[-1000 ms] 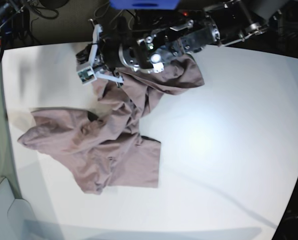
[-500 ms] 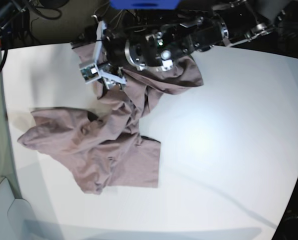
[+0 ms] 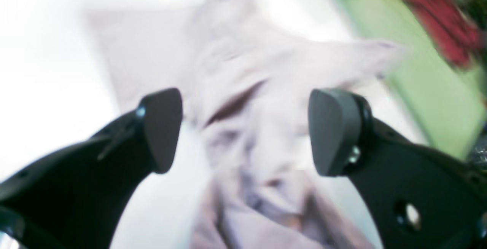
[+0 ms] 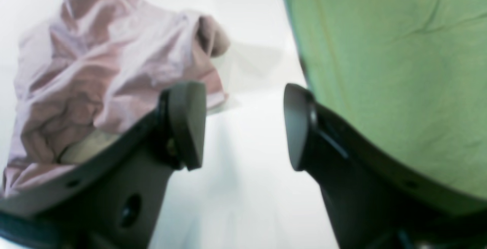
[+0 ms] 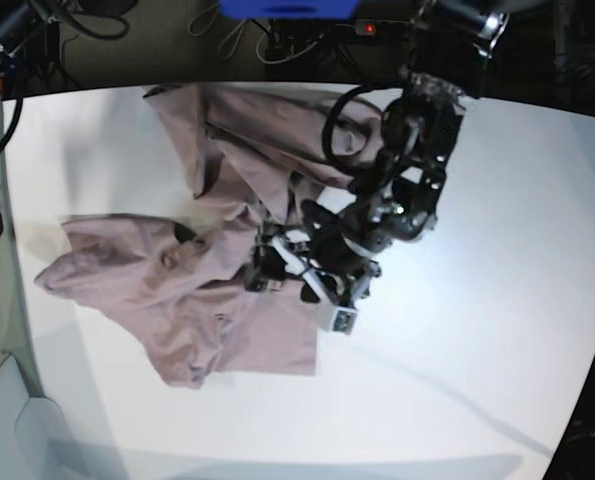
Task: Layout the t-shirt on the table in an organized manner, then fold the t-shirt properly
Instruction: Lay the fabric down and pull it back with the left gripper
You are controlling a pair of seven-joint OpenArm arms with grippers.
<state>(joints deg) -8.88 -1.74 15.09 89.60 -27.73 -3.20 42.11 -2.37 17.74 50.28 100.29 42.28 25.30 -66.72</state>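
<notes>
Shirt crumpled on desk, left-centre. Left gripper over its middle, fingers spread wide, empty. Right gripper fingers also apart, holding nothing, beside shirt.

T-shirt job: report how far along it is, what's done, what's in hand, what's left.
Done: little. The t-shirt lies on the table, bunched and twisted, not spread flat. In hand: nothing is held. The left gripper hangs open above the middle of the shirt, and the right gripper is open over bare table beside it. Left: smoothing the shirt flat, then every fold.
</notes>
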